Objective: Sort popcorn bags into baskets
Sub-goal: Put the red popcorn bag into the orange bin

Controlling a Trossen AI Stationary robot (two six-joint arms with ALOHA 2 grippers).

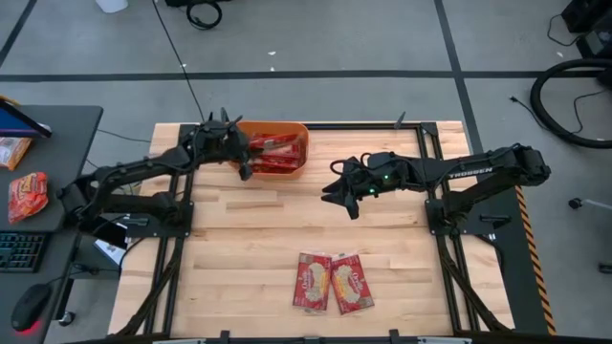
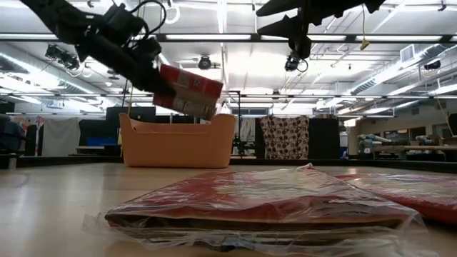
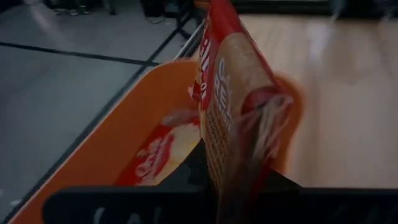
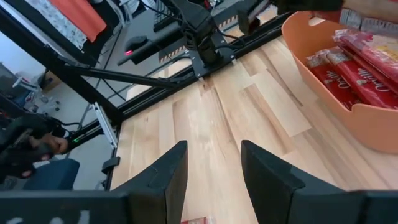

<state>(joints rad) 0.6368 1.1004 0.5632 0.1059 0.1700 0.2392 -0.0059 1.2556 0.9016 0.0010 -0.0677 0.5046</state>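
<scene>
Orange basket (image 1: 287,134) at the table's far edge sits beneath the left gripper (image 1: 247,164), pinching a popcorn bag (image 2: 187,91) above it, release seemingly next, while the right gripper (image 1: 346,196) hovers spread mid-table.

1. Both arms: matte black, jointed links on black frame mounts.
2. Right arm (image 1: 478,172): white "TROSSEN" lettering along the forearm; a small green light near the wrist.
3. Right claw (image 4: 212,180): two flat, black, tapered fingers.
4. Left arm (image 1: 143,172): black cables along its links.
</scene>
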